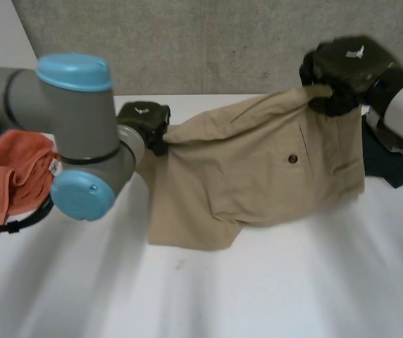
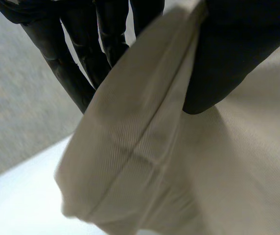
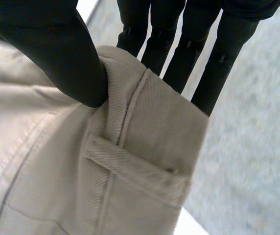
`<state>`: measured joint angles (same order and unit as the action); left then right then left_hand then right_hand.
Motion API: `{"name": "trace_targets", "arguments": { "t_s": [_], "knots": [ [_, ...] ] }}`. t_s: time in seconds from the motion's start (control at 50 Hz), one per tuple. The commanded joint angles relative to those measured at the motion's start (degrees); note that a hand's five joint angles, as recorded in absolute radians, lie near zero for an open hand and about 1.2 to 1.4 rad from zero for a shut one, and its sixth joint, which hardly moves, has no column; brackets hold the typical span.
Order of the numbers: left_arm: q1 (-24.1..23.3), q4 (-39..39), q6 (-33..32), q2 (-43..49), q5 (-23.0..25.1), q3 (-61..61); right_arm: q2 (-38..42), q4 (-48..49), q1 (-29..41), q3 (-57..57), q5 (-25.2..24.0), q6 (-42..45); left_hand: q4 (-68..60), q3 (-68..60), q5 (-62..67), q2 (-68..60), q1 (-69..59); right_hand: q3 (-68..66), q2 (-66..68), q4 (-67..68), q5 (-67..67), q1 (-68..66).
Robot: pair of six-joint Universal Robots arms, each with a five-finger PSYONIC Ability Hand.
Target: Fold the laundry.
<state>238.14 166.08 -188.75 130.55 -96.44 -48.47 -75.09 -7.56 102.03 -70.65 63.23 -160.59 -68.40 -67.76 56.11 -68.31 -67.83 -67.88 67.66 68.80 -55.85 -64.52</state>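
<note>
A pair of beige shorts [image 1: 258, 169] hangs stretched above the white table [image 1: 258, 296], its lower part trailing on the tabletop. My left hand [image 1: 145, 121] pinches the waistband's left end, thumb [image 2: 228, 54] pressed over the cloth [image 2: 145, 147] against the fingers [image 2: 81, 63]. My right hand [image 1: 342, 70] is raised at the far right and pinches the waistband's other end. In the right wrist view the thumb [image 3: 57, 54] clamps the band [image 3: 130, 147] beside a belt loop [image 3: 135, 169] against the fingers [image 3: 203, 54]. A dark button [image 1: 293, 159] shows on the back pocket.
An orange towel [image 1: 11, 176] lies bunched at the table's left edge beside my left arm [image 1: 75, 127]. A dark green garment [image 1: 392, 165] lies at the right edge behind the shorts. A grey wall [image 1: 208, 42] stands beyond the table.
</note>
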Motion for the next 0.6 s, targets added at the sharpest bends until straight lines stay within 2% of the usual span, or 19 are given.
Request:
{"name": "trace_targets", "arguments": {
  "t_s": [0.02, 0.08, 0.1, 0.18, 0.22, 0.3, 0.38, 0.46, 0.6],
  "knots": [
    [2.3, 8.9, -8.2, -1.4, 6.0, 3.2, 17.2, 4.5, 2.9, 11.6, 9.3, 8.3, -11.6, -12.2, 13.9, -11.7, -12.2, -12.1, 12.3, 11.2, -14.2, -15.5],
    [3.0, 14.6, -10.8, -0.6, 5.7, 7.2, 22.3, 9.2, 4.1, 18.8, 14.2, 7.9, -11.6, -12.2, 13.9, -11.7, -12.2, -12.1, 12.3, 11.2, -14.2, -15.5],
    [3.4, 18.7, -11.9, -0.1, 5.1, 10.3, 25.2, 13.1, 4.8, 24.2, 17.7, 7.1, -11.6, -12.2, 13.9, -11.7, -12.2, -12.1, 12.3, 11.2, -14.2, -15.5],
    [3.6, 28.4, -12.9, 0.0, 3.2, 17.5, 30.2, 23.2, 6.1, 36.5, 25.3, 5.5, -11.6, -12.2, 13.9, -11.7, -12.2, -12.1, 12.3, 11.2, -14.2, -15.5],
    [3.6, 31.9, -13.1, -0.2, 2.3, 19.8, 31.3, 26.5, 6.7, 40.1, 26.4, 4.9, -11.6, -12.2, 13.9, -11.7, -12.2, -12.1, 12.3, 11.2, -14.2, -15.5],
    [4.2, 38.4, -13.0, -1.8, -1.3, 21.8, 31.8, 32.9, 7.8, 44.1, 25.7, 3.3, -11.6, -12.2, 13.9, -11.7, -12.2, -12.1, 12.3, 11.2, -14.2, -15.5],
    [5.3, 39.2, -12.5, -3.6, -3.8, 18.8, 31.1, 35.9, 8.6, 43.0, 24.4, 1.4, -11.6, -12.2, 13.9, -11.7, -12.2, -12.1, 12.3, 11.2, -14.2, -15.5],
    [6.3, 38.4, -11.5, -5.6, -3.9, 11.2, 30.5, 35.9, 8.7, 38.8, 21.7, -0.7, -11.6, -12.2, 13.9, -11.7, -12.2, -12.1, 12.3, 11.2, -14.2, -15.5],
    [5.6, 38.3, -11.4, -8.6, -3.7, -7.6, 30.5, 34.0, 8.8, 25.1, 14.5, -2.0, -11.6, -12.2, 13.9, -11.7, -12.2, -12.1, 12.3, 11.2, -14.2, -15.5]
  ]
}}
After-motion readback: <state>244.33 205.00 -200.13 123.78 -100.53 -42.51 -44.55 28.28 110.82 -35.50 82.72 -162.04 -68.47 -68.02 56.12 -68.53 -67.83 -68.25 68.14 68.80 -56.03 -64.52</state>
